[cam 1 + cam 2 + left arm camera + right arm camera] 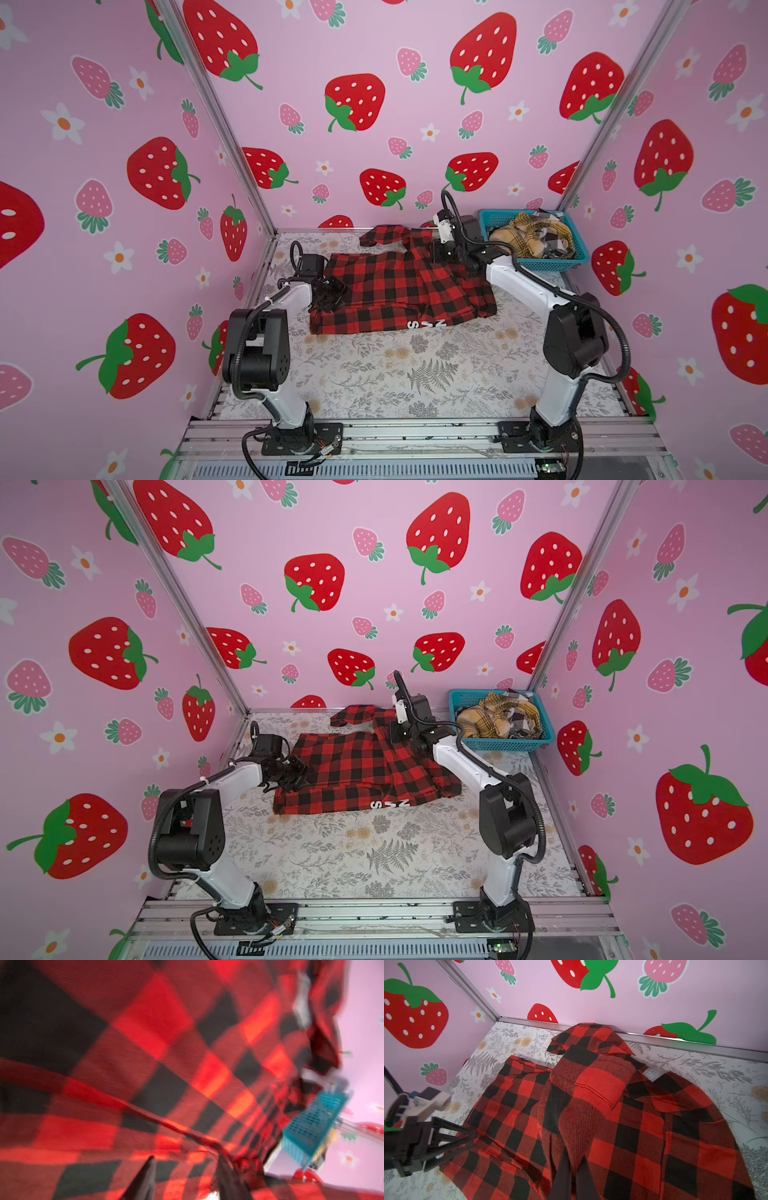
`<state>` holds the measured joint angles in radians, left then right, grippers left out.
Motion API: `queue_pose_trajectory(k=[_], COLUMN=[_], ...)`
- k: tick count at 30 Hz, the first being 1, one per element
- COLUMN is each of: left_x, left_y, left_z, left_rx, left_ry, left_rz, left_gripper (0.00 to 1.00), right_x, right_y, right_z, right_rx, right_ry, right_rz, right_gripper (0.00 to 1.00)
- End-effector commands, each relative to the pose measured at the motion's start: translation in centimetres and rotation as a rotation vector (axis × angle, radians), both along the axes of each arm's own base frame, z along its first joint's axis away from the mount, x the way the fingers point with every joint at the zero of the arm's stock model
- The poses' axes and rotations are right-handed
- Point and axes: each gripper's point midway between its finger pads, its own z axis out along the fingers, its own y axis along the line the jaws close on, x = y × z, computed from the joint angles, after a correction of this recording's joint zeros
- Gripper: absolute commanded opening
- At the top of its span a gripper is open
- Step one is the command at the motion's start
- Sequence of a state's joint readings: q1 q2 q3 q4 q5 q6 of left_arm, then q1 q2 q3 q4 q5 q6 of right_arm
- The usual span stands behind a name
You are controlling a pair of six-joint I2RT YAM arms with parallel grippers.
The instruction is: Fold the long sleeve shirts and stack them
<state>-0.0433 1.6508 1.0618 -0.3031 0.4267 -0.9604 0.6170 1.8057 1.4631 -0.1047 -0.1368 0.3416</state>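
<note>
My right tool (573, 1157) is clenched on the red-and-black buffalo-check flannel shirt (612, 1126). Its two dark fingers are pressed close together, and a ridge of cloth rises from between them. In both top views this tool (438, 253) sits over the far right part of the shirt, near the collar end.

My left tool (186, 1159) is released. In the blurred left wrist view its fingers stand well apart, and I see plaid in the gap and a hem line running towards one finger. I cannot tell whether the tips touch the cloth. In a top view it (291, 773) is at the shirt's left edge.

The shirt (395, 291) lies spread across the far half of the floral-print surface (415, 374), partly folded over itself. One sleeve (384, 235) reaches towards the back wall. White block letters (426, 324) show at the near hem, and a white neck label (654, 1073) shows beside the raised fold.

A teal plastic mesh basket (548, 262) stands in the far right corner, just beyond my right arm. It holds a heap of crumpled yellow plaid and black-and-white check garments (528, 237).
</note>
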Motion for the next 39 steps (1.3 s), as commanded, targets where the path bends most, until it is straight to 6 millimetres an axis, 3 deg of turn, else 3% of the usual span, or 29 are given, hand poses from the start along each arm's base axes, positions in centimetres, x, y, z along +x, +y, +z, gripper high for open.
queue_pose_trajectory(k=[1, 3, 6, 9, 15, 18, 23, 27, 32, 37, 39], left_x=[0.5, -0.1, -1.0, -1.7, -2.8, -3.4, -4.5, -5.3, -5.8, -6.7, -7.0], left_y=[-3.2, -4.6, -7.0, -8.4, -10.5, -11.1, -10.5, -10.2, -10.8, -10.3, -10.4], left_z=[9.2, 11.8, 13.5, 13.5, 11.3, 10.5, 10.3, 8.8, 7.7, 7.7, 7.1], left_rx=[-0.085, -0.115, -0.182, -0.243, -0.296, -0.293, -0.189, -0.139, -0.157, -0.07, -0.06], left_ry=[-0.212, -0.245, -0.225, -0.189, -0.101, -0.054, 0.012, 0.078, 0.128, 0.147, 0.171], left_rz=[-0.013, -0.006, -0.021, -0.009, -0.019, -0.026, -0.049, -0.063, -0.096, -0.18, -0.21], left_gripper=[0.62, 0.69, 0.73, 0.75, 0.81, 0.81, 0.81, 0.79, 0.71, 0.71, 0.63], right_x=[-3.2, -5.4, -8.2, -10.8, -14.6, -15.4, -16.6, -17.6, -18.1, -18.2, -18.1], right_y=[2.6, 3.5, 4.3, 5.2, 6.8, 6.9, 7.3, 7.8, 7.9, 7.4, 7.3], right_z=[2.8, 1.8, 1.1, 0.7, -1.4, -2.6, -3.9, -4.2, -5.4, -5.7, -6.0], right_rx=[0.003, -0.073, -0.159, -0.177, -0.239, -0.315, -0.428, -0.488, -0.552, -0.588, -0.598], right_ry=[-0.198, -0.268, -0.371, -0.425, -0.454, -0.492, -0.564, -0.632, -0.661, -0.698, -0.699], right_rz=[0.023, 0.045, 0.059, 0.114, 0.237, 0.242, 0.262, 0.283, 0.308, 0.299, 0.293], right_gripper=[0.0, 0.0, 0.0, 0.0, 0.0, 0.0, 0.0, 0.0, 0.0, 0.0, 0.0])
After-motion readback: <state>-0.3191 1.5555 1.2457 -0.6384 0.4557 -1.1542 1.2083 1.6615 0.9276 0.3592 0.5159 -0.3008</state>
